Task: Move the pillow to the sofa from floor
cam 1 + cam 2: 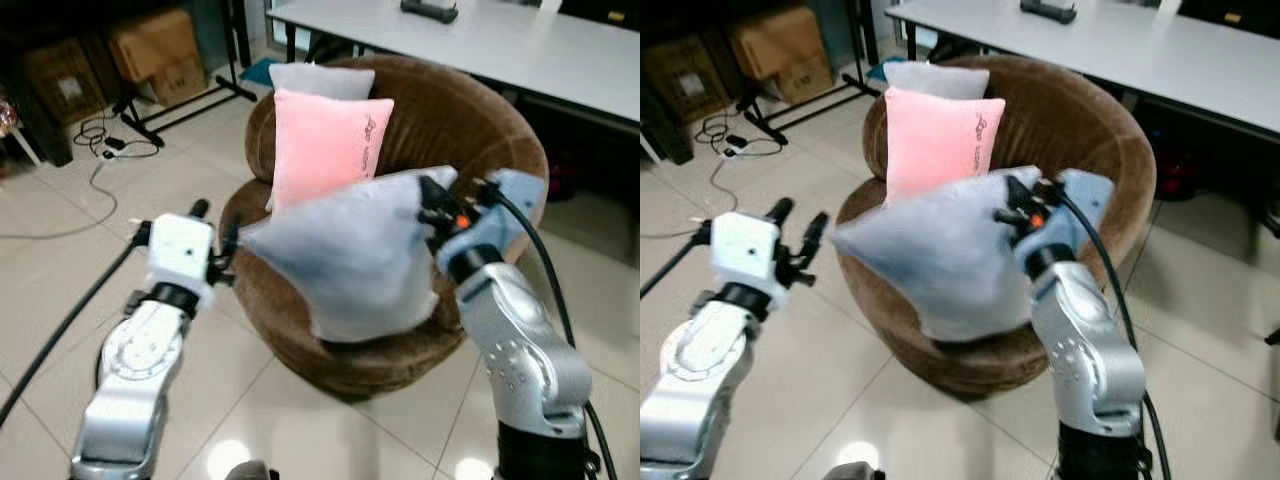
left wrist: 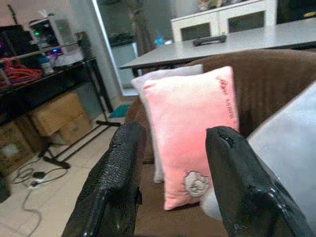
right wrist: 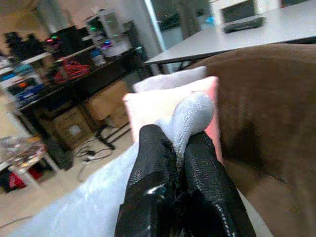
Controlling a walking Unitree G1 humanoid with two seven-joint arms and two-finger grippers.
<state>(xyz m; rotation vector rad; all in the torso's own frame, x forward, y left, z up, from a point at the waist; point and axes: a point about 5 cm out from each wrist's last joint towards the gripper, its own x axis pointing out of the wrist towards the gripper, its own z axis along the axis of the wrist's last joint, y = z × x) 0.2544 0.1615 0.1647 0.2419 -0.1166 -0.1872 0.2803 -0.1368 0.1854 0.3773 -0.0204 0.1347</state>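
Two pillows already there: on the round brown sofa (image 1: pixel 470 130) we see a pink pillow (image 1: pixel 325 145) propped upright against the backrest, with a pale grey one (image 1: pixel 320 78) behind it.
Task pillow: the grey pillow (image 1: pixel 345 255) is off the floor and hangs in the air over the sofa's front rim and seat.
Right gripper (image 3: pixel 180 148): our fingers are pressed together on one corner of the grey pillow, above the sofa seat.
Left gripper (image 2: pixel 173 173): our fingers are spread with nothing between them, just beside the pillow's far corner, at the sofa's front left edge.
Progress: we judge the lift and the carry done; lowering and letting go remain.
Landing room: the seat in front of the pink pillow looks bare and wide enough, though the grey pillow hides much of it.
Edges: the front rim of the sofa lies under the hanging pillow, so we judge a short reach inward is needed to keep it from sliding off.
Surroundings: a white table (image 1: pixel 520 45) stands behind the sofa; tiled floor (image 1: pixel 60 270) lies open to its left, with boxes (image 1: pixel 155 50) and cables (image 1: pixel 100 140) well apart.
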